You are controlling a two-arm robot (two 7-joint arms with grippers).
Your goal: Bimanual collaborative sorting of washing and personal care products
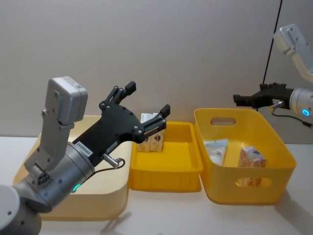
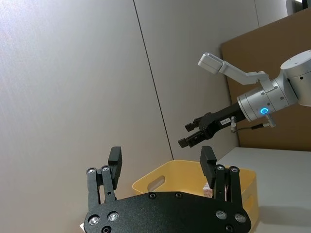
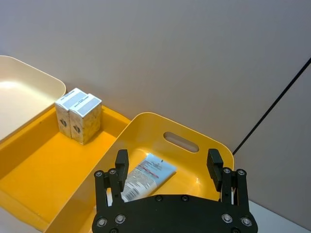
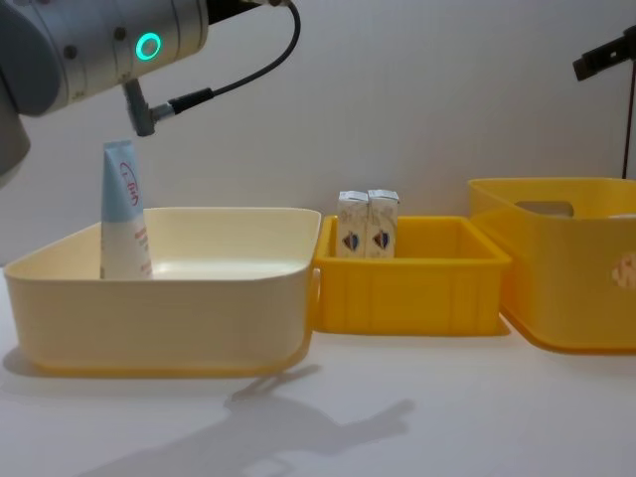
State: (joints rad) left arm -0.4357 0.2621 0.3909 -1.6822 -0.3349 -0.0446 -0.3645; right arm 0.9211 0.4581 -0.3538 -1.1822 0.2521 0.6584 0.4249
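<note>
Left gripper [image 1: 146,104] hovers open, pointing sideways.

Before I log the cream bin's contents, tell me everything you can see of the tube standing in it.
The tube is pale blue on top and white lower down, with red lettering, and looks like soft plastic. It stands upright, flat crimped end up, at the cream bin's left end and rises above the rim. Its base is hidden behind the wall. Nothing grips it; the left arm passes above.
</note>
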